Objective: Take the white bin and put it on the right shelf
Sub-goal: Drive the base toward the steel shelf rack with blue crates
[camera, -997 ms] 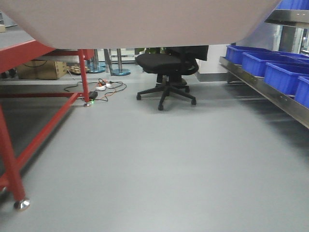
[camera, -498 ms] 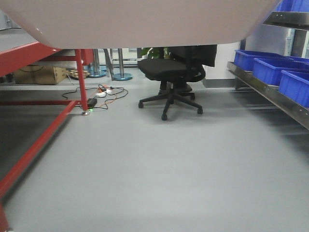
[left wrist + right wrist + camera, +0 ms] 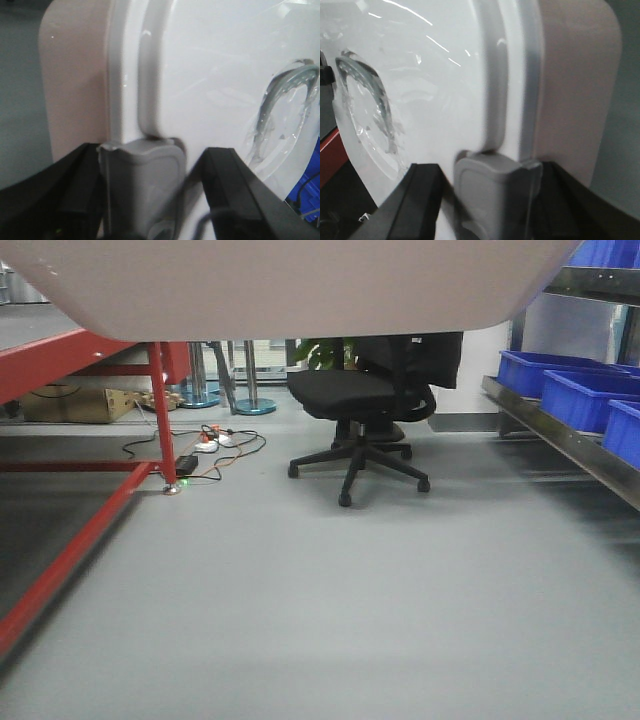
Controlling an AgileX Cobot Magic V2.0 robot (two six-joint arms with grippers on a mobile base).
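Two arms are carrying a large rounded white bin [image 3: 300,290] of pinkish translucent plastic, and its underside is spanning the top of the front view, well above the grey floor [image 3: 320,610]. In the left wrist view, the left gripper [image 3: 155,167] is clamping one end of the white bin. One black finger is lying against the pinkish tub wall and the other against the glossy white lid [image 3: 210,70], with a grey plastic latch [image 3: 142,185] sitting between them. The right gripper [image 3: 490,180] is pinching the opposite end in the same way, its fingers straddling a second grey latch [image 3: 487,200]. The lid's recessed handle [image 3: 280,115] is showing in both wrist views.

The right shelf [image 3: 565,440], a metal rack with a shiny stainless-steel front rail, is standing at the right edge of the front view and bearing open blue plastic crates [image 3: 585,398]. The bin is hanging apart from it. A red-painted metal frame [image 3: 163,410] is standing at the left, and a black office chair [image 3: 350,395] is sitting on the floor between frame and shelf.
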